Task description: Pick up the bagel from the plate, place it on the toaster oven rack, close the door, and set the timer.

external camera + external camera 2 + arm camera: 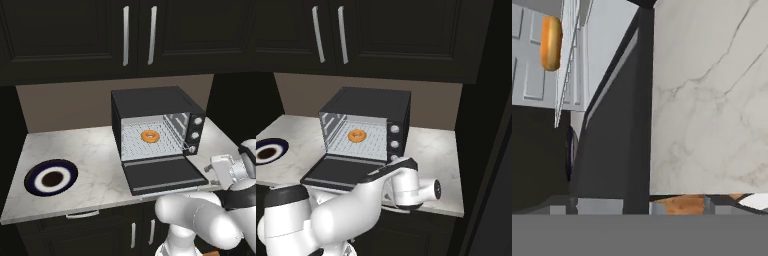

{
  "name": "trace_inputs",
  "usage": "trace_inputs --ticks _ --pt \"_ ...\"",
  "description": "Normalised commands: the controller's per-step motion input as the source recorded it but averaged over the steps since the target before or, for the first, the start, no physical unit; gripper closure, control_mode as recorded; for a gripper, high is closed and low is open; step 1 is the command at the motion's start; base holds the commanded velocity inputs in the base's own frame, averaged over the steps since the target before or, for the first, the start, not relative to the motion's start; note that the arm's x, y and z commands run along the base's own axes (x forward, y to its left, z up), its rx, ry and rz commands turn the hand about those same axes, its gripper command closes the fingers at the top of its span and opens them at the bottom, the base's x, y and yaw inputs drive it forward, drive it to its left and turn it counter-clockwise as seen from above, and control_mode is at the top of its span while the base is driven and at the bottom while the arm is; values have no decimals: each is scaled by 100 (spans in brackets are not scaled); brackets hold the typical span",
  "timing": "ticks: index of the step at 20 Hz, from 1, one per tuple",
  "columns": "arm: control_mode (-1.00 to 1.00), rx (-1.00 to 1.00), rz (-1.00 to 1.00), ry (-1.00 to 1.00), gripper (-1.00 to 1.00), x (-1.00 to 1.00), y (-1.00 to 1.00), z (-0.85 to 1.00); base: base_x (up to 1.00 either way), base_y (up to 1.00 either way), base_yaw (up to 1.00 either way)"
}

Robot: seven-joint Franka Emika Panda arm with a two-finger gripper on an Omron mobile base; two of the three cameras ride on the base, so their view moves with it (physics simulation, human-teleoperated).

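1. A white marble counter [95, 155] spans the middle of the left base view, beneath dark cabinets.
2. A navy-rimmed plate [50, 177] sits at the counter's left, lower left of frame.
3. A black toaster oven [150, 120] stands at centre right, its door [162, 174] dropped flat onto the counter's front edge.

**Arm low, jaws wide**

My arm [331, 210] is folded low in front of the base, elbow bulging toward the cameras and forearm reaching forward. The wrist is rolled sideways, so my hand view sits tipped on its side. The gripper [216, 167] points out level, jaws standing wide apart with nothing between them.
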Motion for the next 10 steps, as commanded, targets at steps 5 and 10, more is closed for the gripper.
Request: trace_inputs --ticks 5,10 --pt "-100 10 -2 0 -100 1 0 -9 0 0 0" --pt "-100 7 -1 0 -100 -2 4 -8 0 0 0"
